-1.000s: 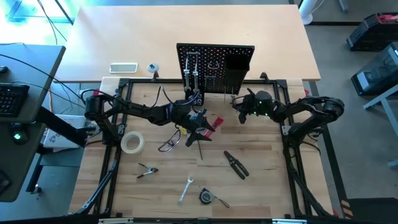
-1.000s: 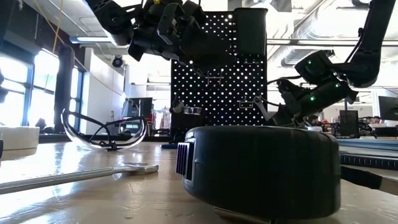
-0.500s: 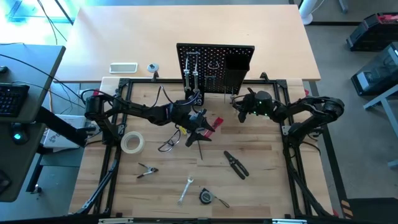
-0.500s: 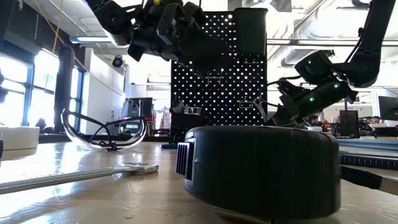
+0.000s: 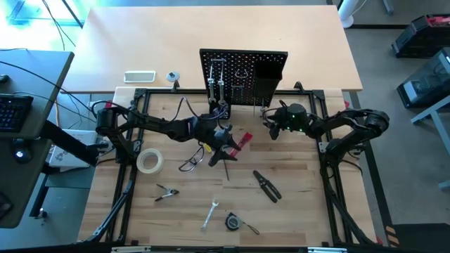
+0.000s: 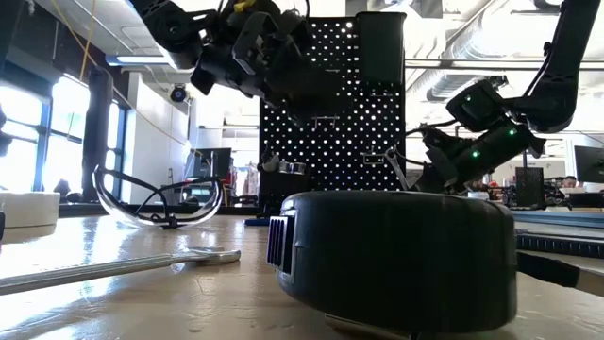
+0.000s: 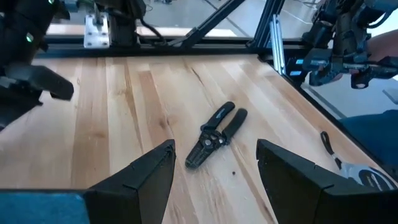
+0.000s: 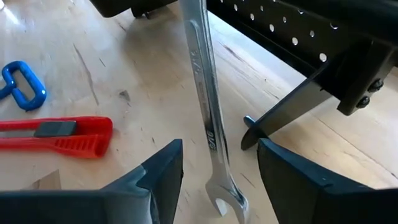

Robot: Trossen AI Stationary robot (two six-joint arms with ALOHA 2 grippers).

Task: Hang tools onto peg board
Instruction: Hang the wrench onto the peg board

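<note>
A: What has moved since a second ago?

B: Little on the table. The right claw was pressed together and now stands spread, its fingers on either side of the wrench. The left arm has shifted a touch; the tools lie as before.

A: Where is the wrench relative to that claw?

B: It stands between the fingers without touching them, upright, its open end down by the table, right at the foot of the peg board near the table's far edge.

A: And the left claw?

B: Spread, holding nothing, over the middle of the table near the red tool. The pliers lie ahead of it, apart.

A: The rest?

B: Tape roll towards the left edge, glasses just beside it, more small tools near the near edge. Two tools already hang on the board's left side.
</note>
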